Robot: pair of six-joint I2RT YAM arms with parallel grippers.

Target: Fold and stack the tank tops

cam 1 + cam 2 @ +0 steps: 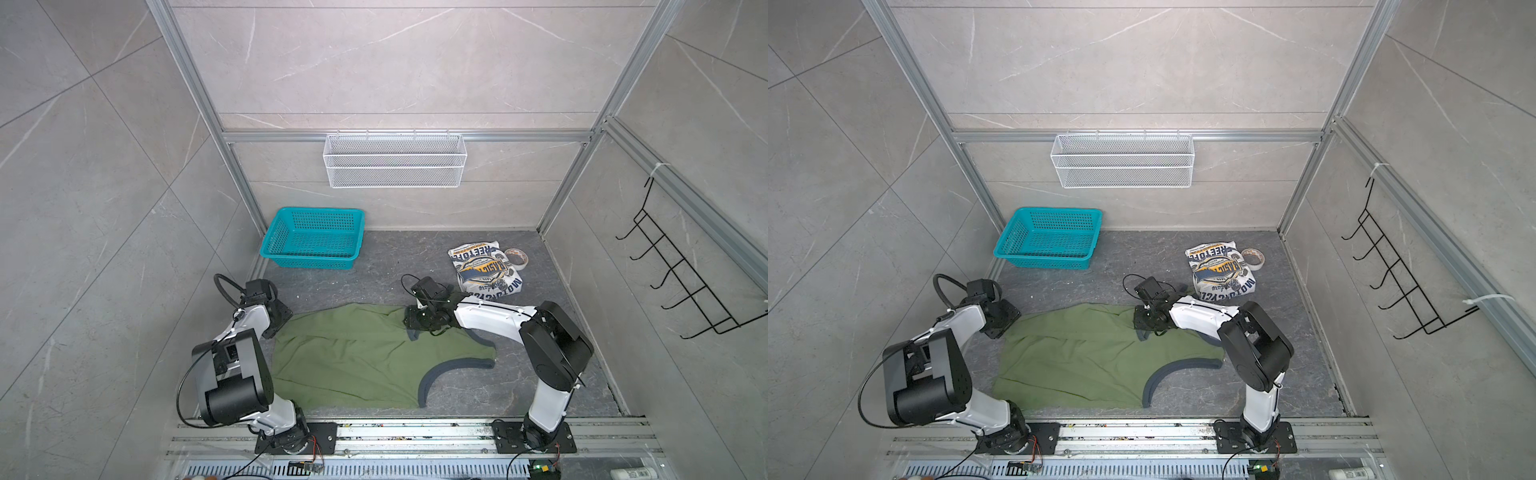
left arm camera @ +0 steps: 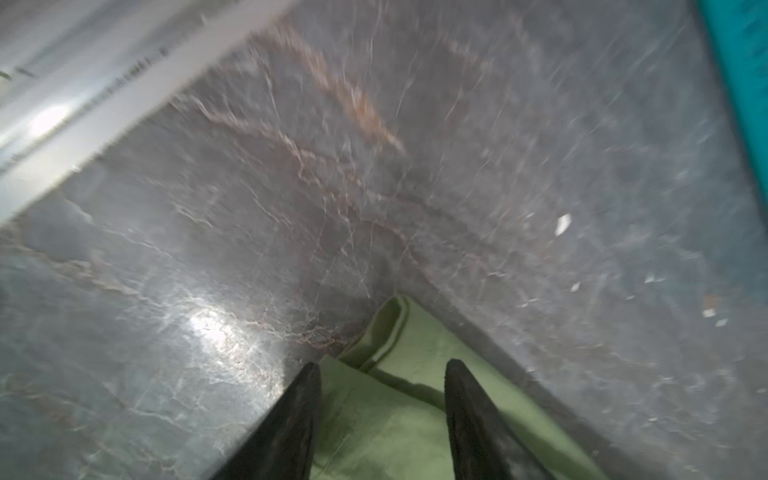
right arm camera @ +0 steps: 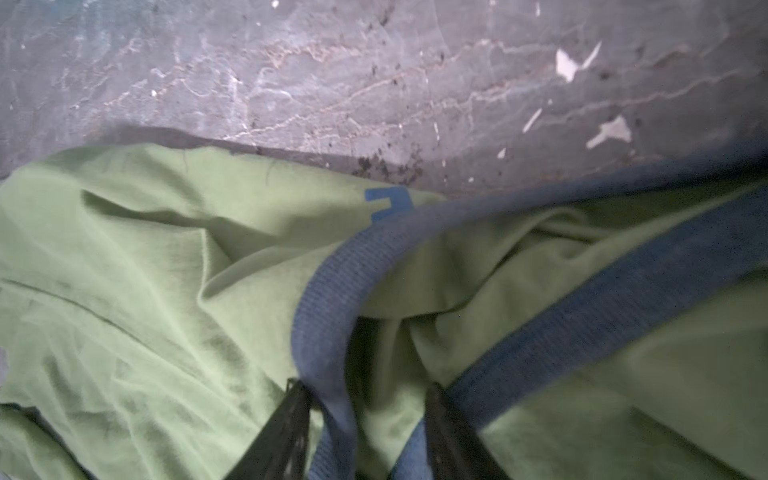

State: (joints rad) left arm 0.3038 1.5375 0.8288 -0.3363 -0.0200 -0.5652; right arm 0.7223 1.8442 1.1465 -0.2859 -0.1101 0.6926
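Observation:
The olive green tank top (image 1: 353, 357) (image 1: 1084, 357) lies folded in half lengthwise on the dark table, its navy-trimmed openings toward the right. At the back right sits the white tank top (image 1: 484, 268) (image 1: 1221, 272), folded with its navy-yellow graphic facing up. My left gripper (image 1: 277, 327) (image 2: 382, 365) is open over the green top's far left corner (image 2: 399, 415), the cloth lying loose between the fingers. My right gripper (image 1: 410, 328) (image 3: 365, 384) is open at the green top's far edge, with the navy trim (image 3: 324, 316) slack between its jaws.
A teal plastic basket (image 1: 307, 262) (image 1: 1042, 259) stands at the back left, close to the left arm. A tape roll (image 1: 516, 258) lies against the white top. A white wire basket (image 1: 395, 160) hangs on the back wall and a black hook rack (image 1: 681, 270) on the right wall.

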